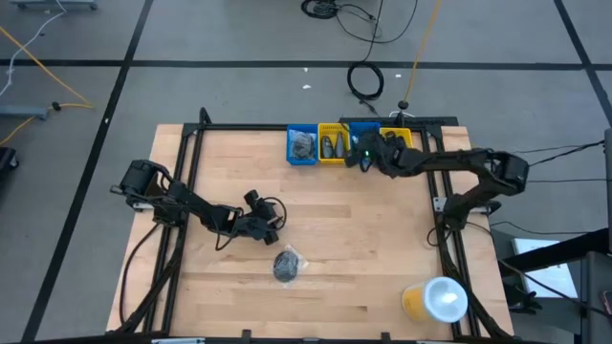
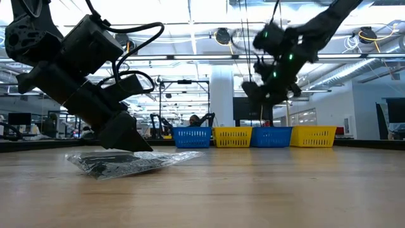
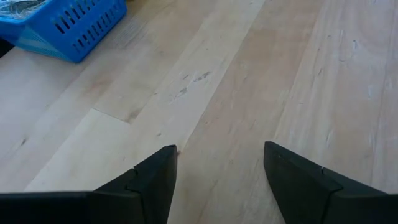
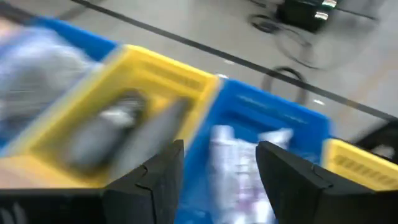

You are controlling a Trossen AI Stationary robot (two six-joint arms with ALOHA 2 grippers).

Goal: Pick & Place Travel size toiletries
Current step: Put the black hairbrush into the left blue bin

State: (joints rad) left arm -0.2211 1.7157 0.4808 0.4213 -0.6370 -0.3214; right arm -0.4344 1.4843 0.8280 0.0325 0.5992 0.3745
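A clear-wrapped dark toiletry piece [image 1: 287,265] lies flat on the wooden table [image 1: 363,248]; it also shows in the low view [image 2: 120,163]. My left gripper [image 1: 263,227] stands open just beyond it, low over bare wood [image 3: 221,149], touching nothing. My right gripper [image 1: 366,156] hangs open above the row of bins at the far edge [image 4: 221,146], over a blue bin [image 4: 273,106] that holds a white labelled sachet [image 4: 239,155]. Dark bottles [image 4: 118,127] lie in the yellow bin [image 4: 168,71] beside it.
Four small bins stand in a row at the table's far edge: blue [image 1: 302,145] with grey items, yellow [image 1: 333,143], blue [image 1: 363,134], yellow [image 1: 399,139]. A large yellow cup with a white lid [image 1: 435,301] lies at the near right corner. Bare wood lies between.
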